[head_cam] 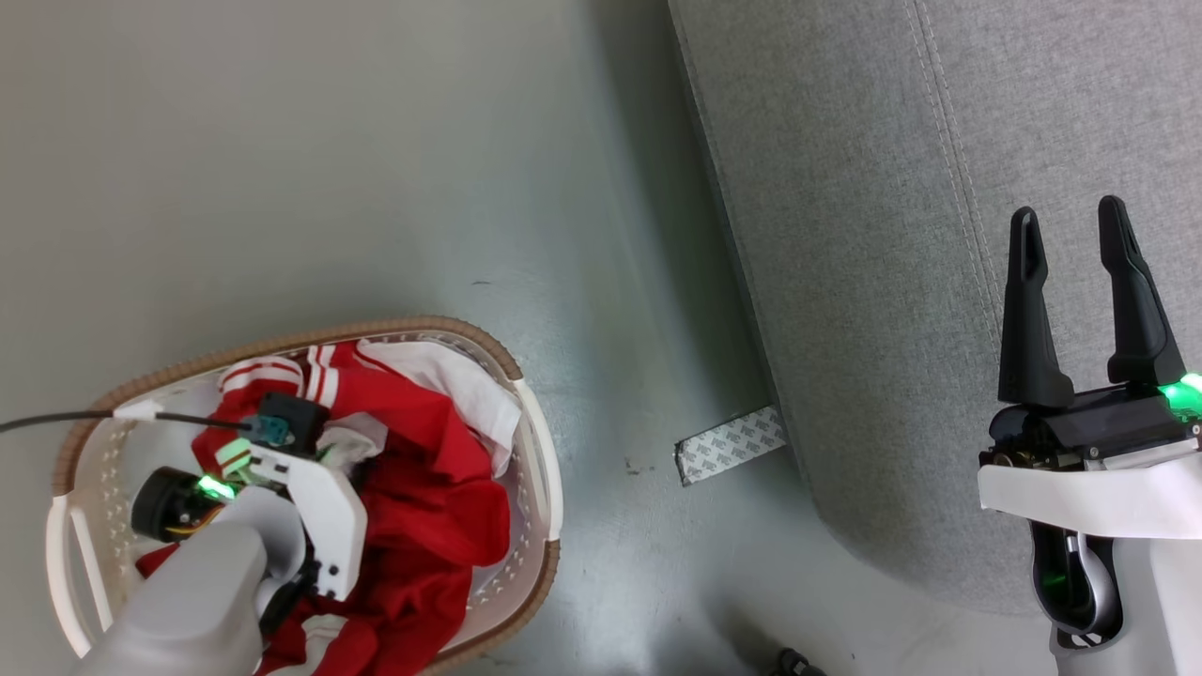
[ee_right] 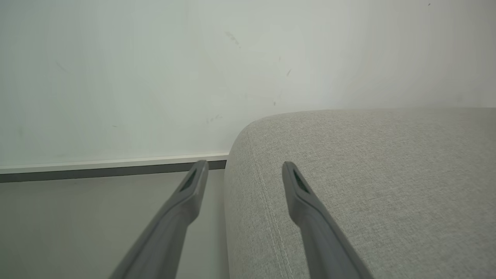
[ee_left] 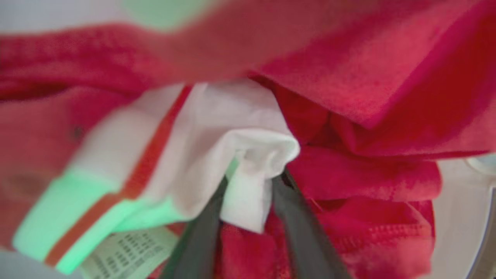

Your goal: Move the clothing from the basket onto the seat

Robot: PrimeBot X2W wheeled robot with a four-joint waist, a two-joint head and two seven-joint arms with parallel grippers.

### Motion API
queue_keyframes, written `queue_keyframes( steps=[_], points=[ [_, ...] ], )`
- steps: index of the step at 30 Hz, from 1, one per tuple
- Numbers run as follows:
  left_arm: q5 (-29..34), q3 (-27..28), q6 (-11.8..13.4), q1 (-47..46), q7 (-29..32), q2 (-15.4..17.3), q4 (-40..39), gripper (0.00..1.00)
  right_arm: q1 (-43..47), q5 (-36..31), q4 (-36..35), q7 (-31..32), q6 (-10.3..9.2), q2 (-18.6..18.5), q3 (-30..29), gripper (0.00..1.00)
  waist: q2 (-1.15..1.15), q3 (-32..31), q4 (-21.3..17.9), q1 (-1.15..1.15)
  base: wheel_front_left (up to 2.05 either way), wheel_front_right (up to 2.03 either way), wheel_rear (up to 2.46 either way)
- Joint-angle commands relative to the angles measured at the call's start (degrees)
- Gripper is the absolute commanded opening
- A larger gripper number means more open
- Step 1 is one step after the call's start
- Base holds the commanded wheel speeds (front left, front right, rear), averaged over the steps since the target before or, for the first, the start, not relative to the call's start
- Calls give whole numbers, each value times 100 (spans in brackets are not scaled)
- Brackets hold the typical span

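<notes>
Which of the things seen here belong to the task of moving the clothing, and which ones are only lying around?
For the job: clothing, basket, seat, left gripper pinching the clothing.
Just lying about: patterned tape strip on the floor, black cable.
</notes>
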Motion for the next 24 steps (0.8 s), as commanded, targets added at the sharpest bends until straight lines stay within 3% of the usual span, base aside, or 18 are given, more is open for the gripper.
queue_keyframes(
  steps=[1, 11, 17, 24],
  points=[
    [-90, -38, 8, -54, -99, -9, 40, 0, -87, -6, 33, 3, -12, -1, -17, 100, 0, -32, 24, -1, 0, 0, 0],
    [-633, -572, 8, 173, -802, -315, 42, 0, -65, -293, 188, 4, -12, -2, -86, 100, 0, -881, 402, -1, 0, 0, 0],
    [-1036, -890, 8, 438, -1336, -572, -222, 0, 119, -624, 364, 3, -12, -6, -148, 100, 0, -1844, 938, -1, 0, 0, 0],
    [-1264, -880, 8, 736, -1600, -571, -846, 0, 445, -893, 647, 4, -12, -8, -92, 100, 0, -2883, 1515, -1, 0, 0, 0]
  ],
)
